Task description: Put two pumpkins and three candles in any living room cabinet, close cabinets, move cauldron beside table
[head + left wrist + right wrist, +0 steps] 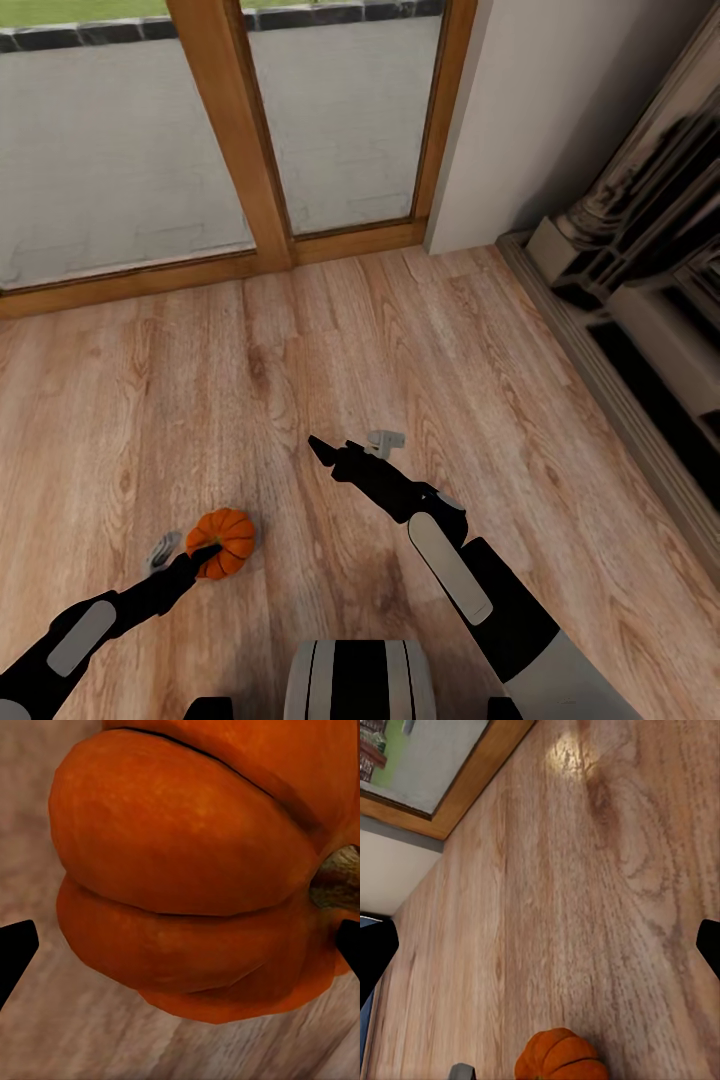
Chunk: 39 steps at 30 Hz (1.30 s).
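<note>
A pumpkin [224, 541] is sitting on the wooden floor [300, 360] near the glass doors [200, 120] (stem [337, 877] pointing sideways). The left gripper [190, 556] is reaching it with fingers [15, 956] spread on both sides, not clenched. The right gripper [352, 448] is hovering nearby over bare floor, its fingers [375, 956] spread and holding nothing.

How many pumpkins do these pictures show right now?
1. The pumpkin sits on the wooden floor, between the open fingers of the left gripper; the left wrist view shows it close up. Any others may lie outside the views.
</note>
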{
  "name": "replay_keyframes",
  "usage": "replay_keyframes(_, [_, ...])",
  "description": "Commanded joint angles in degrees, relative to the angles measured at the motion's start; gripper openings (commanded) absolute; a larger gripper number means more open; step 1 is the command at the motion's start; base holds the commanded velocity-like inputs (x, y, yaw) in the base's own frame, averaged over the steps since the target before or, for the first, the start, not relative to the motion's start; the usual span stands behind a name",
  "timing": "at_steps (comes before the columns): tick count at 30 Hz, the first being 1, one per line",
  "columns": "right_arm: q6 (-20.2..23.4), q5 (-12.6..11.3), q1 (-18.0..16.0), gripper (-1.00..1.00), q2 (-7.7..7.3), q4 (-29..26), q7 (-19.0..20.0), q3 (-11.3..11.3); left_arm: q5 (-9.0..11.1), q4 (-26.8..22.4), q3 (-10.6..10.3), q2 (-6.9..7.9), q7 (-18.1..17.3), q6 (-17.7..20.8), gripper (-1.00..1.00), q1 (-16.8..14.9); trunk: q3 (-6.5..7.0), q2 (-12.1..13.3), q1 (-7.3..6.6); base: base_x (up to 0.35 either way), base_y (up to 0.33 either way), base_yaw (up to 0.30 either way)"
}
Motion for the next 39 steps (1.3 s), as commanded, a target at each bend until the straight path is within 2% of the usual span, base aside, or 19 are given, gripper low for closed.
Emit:
replay_keyframes(1, [0.2,-0.3,0.0,1.00,0.01,0.0,0.1,0.0,0.4,0.0,-0.2,0.06,0.0,0.1,1.00,0.0,-0.03,0.0,-0.01,0.000,0.000,0.000])
replay_keyframes(2, [0.2,-0.3,0.0,1.00,0.01,0.0,0.1,0.0,0.4,0.0,-0.2,0.06,0.0,0.1,-1.00,0.0,-0.03,0.0,-0.01,0.000,0.000,0.000])
replay_keyframes(28, [0.2,-0.3,0.0,1.00,0.01,0.0,0.1,-0.1,0.5,0.0,0.3,0.06,0.0,0.1,-1.00,0.0,-0.03,0.0,-0.01,0.000,0.000,0.000])
replay_keyframes(39, [0.2,-0.3,0.0,1.00,0.01,0.0,0.1,-0.1,0.6,0.0,0.3,0.25,-0.2,0.1,-1.00,0.0,2.41,0.1,-0.29,0.000,0.000,0.000])
